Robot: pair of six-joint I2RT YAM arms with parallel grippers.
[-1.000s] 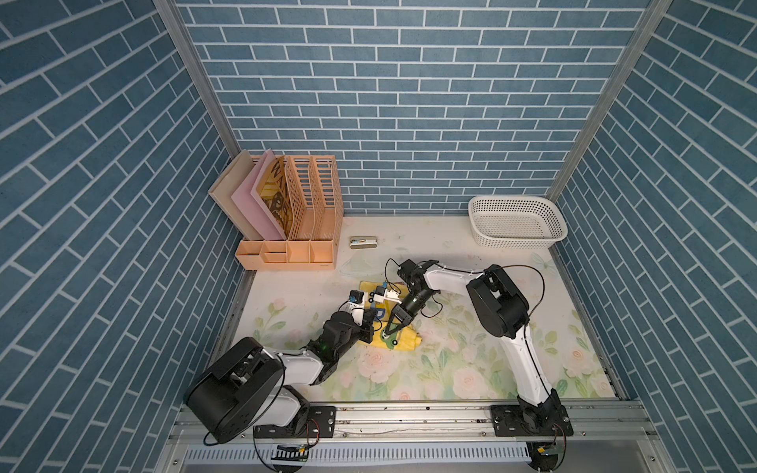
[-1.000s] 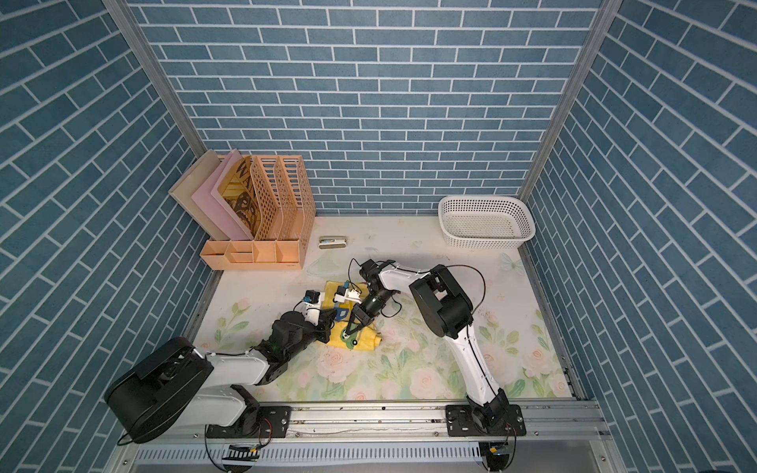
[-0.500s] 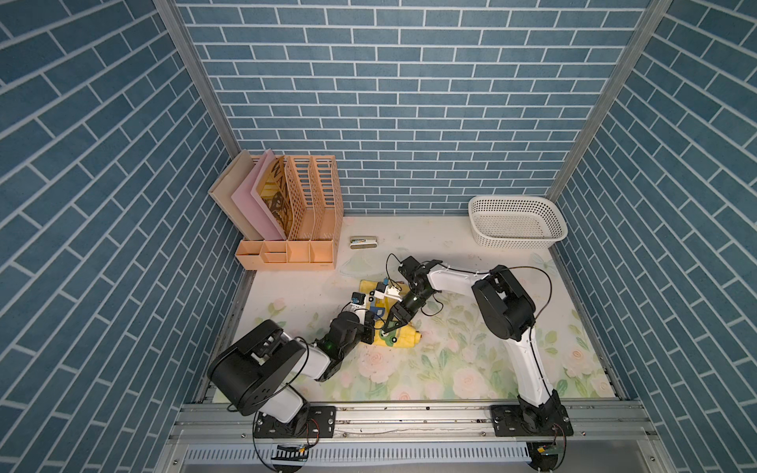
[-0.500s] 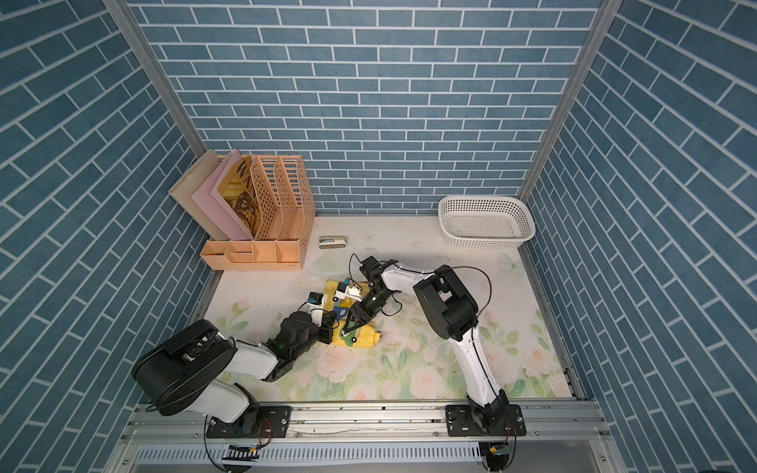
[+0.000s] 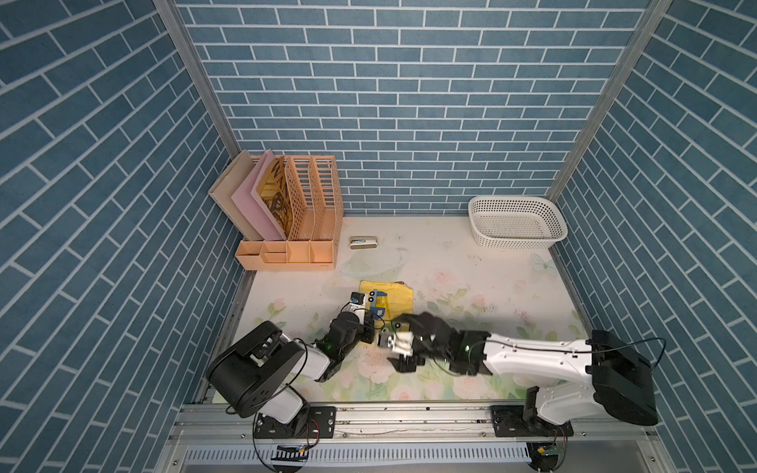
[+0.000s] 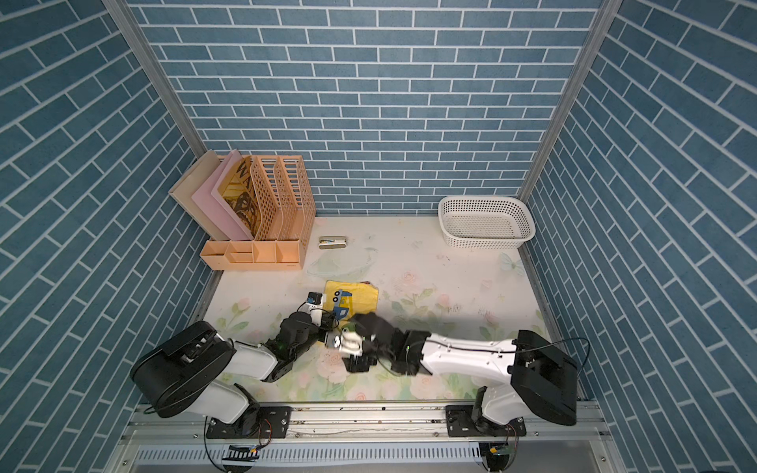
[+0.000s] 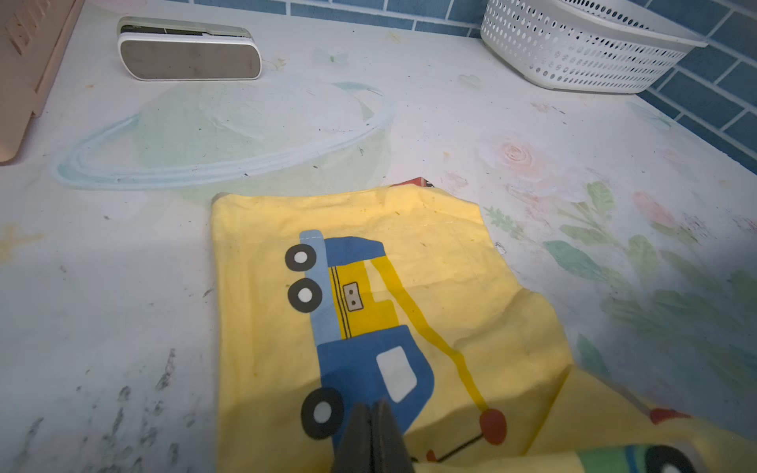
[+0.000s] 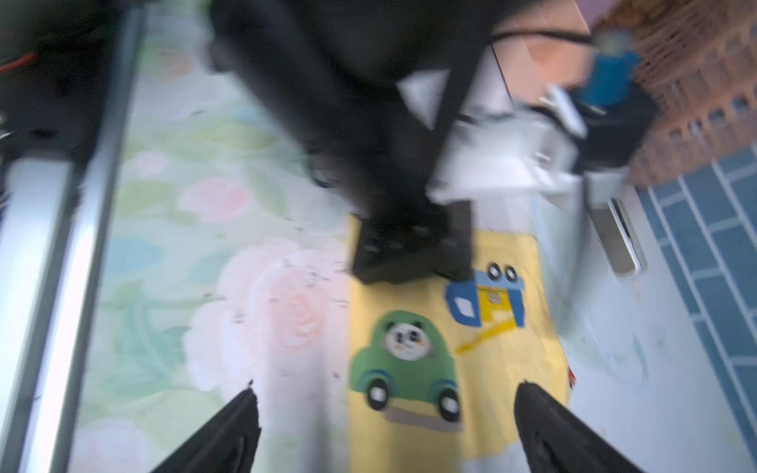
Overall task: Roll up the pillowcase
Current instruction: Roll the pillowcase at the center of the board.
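1. The left gripper point(image 7: 372, 409) is at the lower centre of the left wrist view. Its fingers are pressed together on the cloth. I cannot tell whether a fold is nipped between them.
2. The pillowcase point(image 5: 391, 297) is at the centre of both top views. It lies mostly flat on the floral table covering point(image 5: 471, 286), and I see no roll formed.
3. The right gripper point(image 8: 387, 387) is at the bottom of the blurred right wrist view. Its fingers are spread wide and hold nothing, above the green-car end.
4. I judge the step in hand to be starting the roll. The next move calls for the right gripper to take the near edge beside the left gripper, then for both to turn it over evenly.
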